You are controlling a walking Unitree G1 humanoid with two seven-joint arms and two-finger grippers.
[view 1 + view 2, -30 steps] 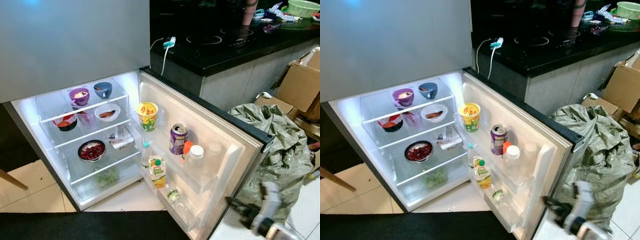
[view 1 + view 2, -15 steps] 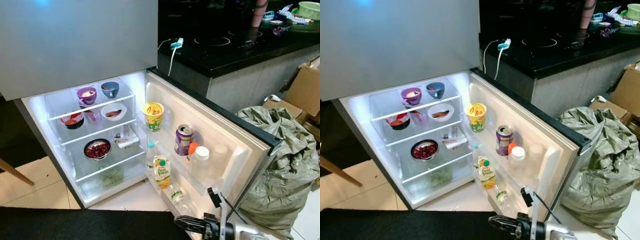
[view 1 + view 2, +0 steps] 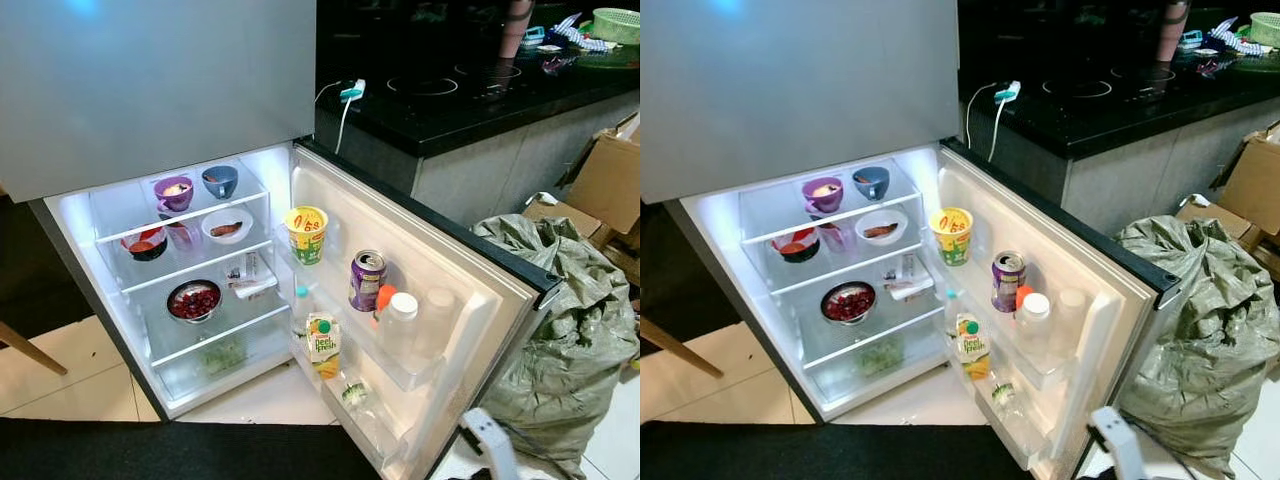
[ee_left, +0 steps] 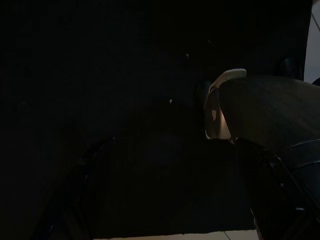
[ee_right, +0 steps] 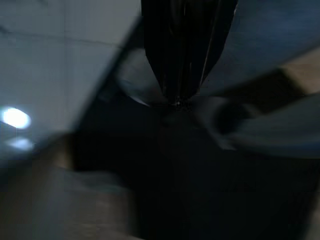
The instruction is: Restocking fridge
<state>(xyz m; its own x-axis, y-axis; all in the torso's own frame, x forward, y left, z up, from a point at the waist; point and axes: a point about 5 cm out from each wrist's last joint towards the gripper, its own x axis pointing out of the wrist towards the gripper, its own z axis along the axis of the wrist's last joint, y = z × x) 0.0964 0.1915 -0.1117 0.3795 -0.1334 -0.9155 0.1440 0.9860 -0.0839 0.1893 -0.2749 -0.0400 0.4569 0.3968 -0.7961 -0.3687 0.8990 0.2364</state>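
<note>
Fridge (image 3: pixel 160 300) open ahead, door (image 3: pixel 440 270) swung to the right, shelves stocked. Right gripper (image 5: pixel 180 60) low beside door's outer edge, blurred; finger opening and grip undeterminable. Left gripper (image 4: pixel 175 200) idle in the dark.

Right arm (image 3: pixel 487 450) low at frame edge; left end effector (image 4: pixel 175 195) fingers spread, idle in dark.

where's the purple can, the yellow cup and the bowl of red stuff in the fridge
purple can (image 3: pixel 367 281), left eye view, middle of its side, on the door shelf.
yellow cup (image 3: pixel 306 234), left eye view, its printed side, upper door shelf.
bowl of red stuff (image 3: pixel 194 301), left eye view, the red contents, on a glass shelf.
</note>
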